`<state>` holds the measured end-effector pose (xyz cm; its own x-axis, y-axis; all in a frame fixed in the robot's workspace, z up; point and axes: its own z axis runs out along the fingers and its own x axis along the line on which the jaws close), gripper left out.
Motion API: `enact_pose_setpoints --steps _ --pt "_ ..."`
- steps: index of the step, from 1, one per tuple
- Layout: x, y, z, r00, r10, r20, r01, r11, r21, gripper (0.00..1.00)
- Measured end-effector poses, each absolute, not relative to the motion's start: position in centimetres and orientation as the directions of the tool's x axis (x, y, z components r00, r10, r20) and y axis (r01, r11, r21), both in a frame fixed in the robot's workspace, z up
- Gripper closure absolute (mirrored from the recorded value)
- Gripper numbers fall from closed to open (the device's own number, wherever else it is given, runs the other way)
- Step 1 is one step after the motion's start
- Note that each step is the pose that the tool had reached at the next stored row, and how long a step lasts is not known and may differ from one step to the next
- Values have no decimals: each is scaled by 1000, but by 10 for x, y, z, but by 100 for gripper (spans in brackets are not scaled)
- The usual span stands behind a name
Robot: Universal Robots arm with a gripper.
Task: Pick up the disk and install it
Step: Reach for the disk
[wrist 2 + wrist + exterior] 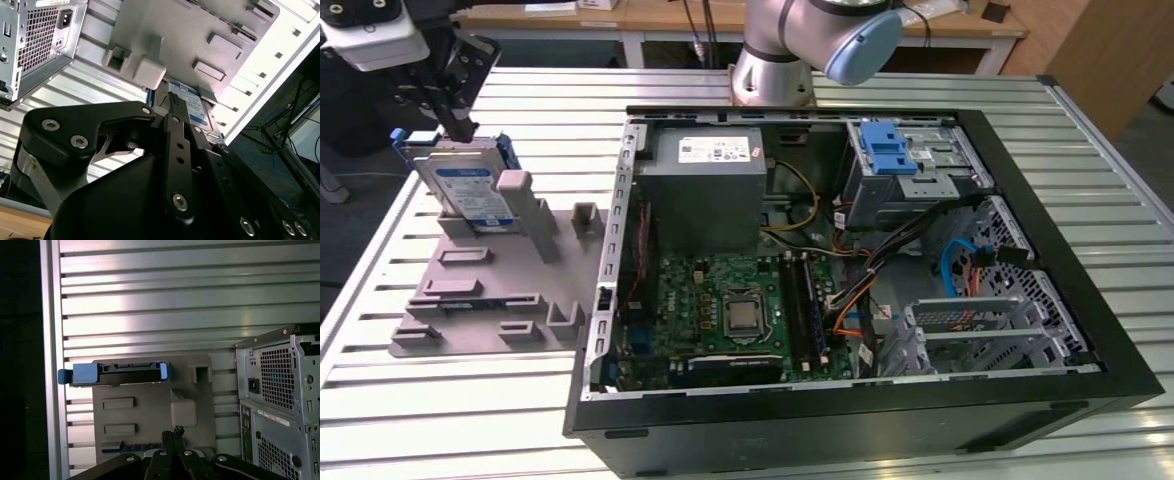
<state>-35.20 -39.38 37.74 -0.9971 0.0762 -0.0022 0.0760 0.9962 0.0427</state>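
The disk (464, 190) is a silver drive with a white-and-blue label in a blue carrier. It stands on edge at the far end of a grey holder plate (480, 290) on the exterior view's left. My gripper (458, 128) hangs just above the disk's top edge, fingers shut together with nothing between them. In the first wrist view the disk (117, 374) shows edge-on at one end of the plate (150, 405), apart from the gripper (172, 432). In the second wrist view the disk's label (195, 107) lies just past the gripper (172, 100).
An open computer case (1041, 250) lies on the slatted metal table (761, 455), right of the holder plate. Inside are a grey power supply (707, 190), a motherboard (734, 310) and a drive bay with a blue latch (887, 150). The arm's base (774, 70) stands behind the case.
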Motion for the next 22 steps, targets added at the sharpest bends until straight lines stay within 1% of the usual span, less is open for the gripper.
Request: enact_pose_setpoints --steps 14,22 --pt "-373 -393 376 -997 76 0 76 996 43 89" --pt "-386 -387 375 -997 76 1 76 996 42 89"
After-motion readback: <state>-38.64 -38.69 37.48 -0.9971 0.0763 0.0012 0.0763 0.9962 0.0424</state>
